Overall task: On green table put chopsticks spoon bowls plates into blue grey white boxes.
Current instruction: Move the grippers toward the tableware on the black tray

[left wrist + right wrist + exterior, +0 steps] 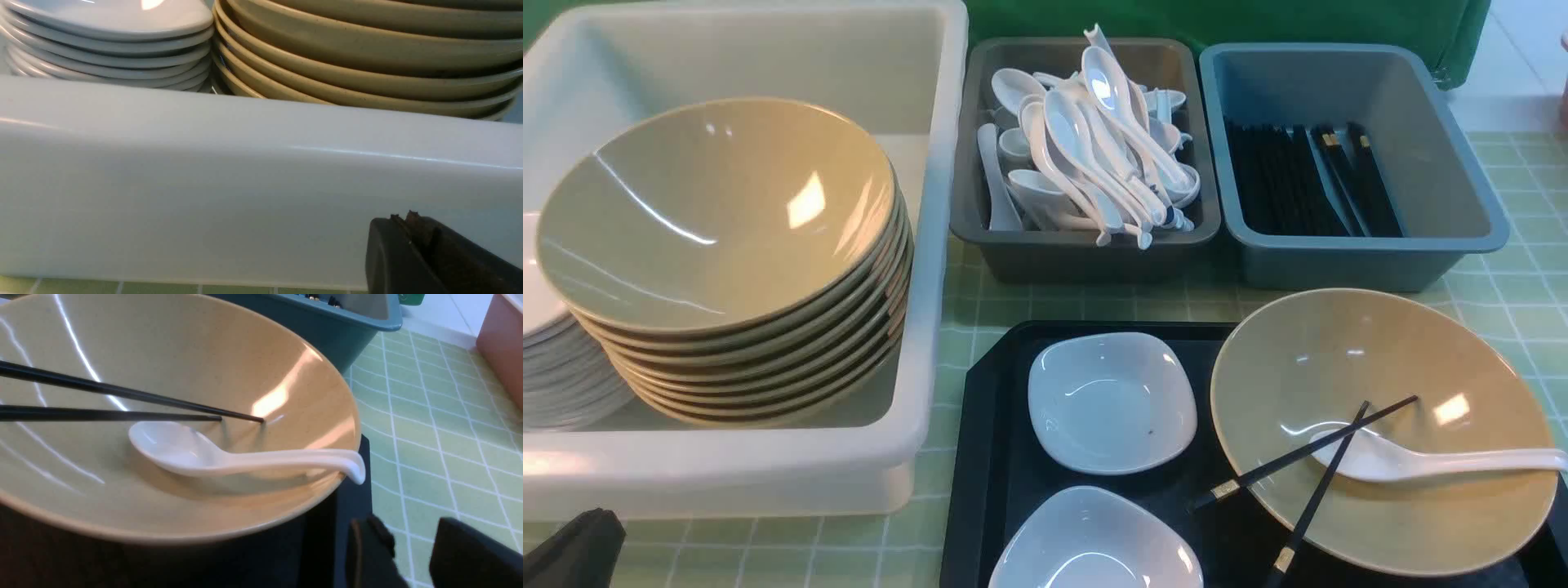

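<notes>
Fingertips of my left gripper (402,218), dark and matte, are clenched together on nothing beside the smooth-walled white box (719,469). My right gripper (408,531) is released, its dark fingers apart near the black tray (992,441). On that tray lie two glossy, rounded-square white dishes (1111,400) and a wide, shallow tan bowl (1388,506). Two slim black chopsticks (1311,449) with gold bands cross over the bowl's near rim, and a shiny white spoon (1388,457) rests inside, its grooved handle reaching over the rim. Under everything I see the green table (849,547), its pale cloth gridded with white lines. The white box holds a stack of glazed tan bowls (719,220) beside stacked white plates (564,376). Farther off, white spoons (1086,155) heap in the grey box (1094,261), and black chopsticks fill part of the blue box (1356,265).
</notes>
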Action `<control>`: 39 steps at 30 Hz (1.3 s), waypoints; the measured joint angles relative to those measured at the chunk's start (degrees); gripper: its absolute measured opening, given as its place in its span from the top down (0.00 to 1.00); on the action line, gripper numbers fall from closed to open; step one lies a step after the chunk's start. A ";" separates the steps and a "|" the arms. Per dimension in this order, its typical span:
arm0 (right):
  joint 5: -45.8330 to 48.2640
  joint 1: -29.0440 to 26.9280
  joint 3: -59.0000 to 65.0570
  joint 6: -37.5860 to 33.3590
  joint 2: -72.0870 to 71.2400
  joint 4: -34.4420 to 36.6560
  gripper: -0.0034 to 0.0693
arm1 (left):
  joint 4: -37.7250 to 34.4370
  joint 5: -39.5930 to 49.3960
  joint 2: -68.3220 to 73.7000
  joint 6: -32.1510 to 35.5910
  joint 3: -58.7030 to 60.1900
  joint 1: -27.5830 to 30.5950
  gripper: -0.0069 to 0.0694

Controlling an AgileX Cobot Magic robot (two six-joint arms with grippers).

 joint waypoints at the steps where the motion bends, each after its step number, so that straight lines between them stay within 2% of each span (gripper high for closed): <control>1: 0.00 0.00 0.00 0.00 0.00 0.00 0.63 | 0.00 0.00 0.00 0.00 0.00 0.00 0.91; 32: 0.00 0.00 0.00 0.00 0.00 0.00 0.63 | 0.35 0.00 0.00 0.40 0.00 0.00 0.91; 39: 0.00 0.00 0.00 -0.91 0.00 0.00 0.63 | -0.95 -3.55 0.00 0.40 0.13 0.00 0.91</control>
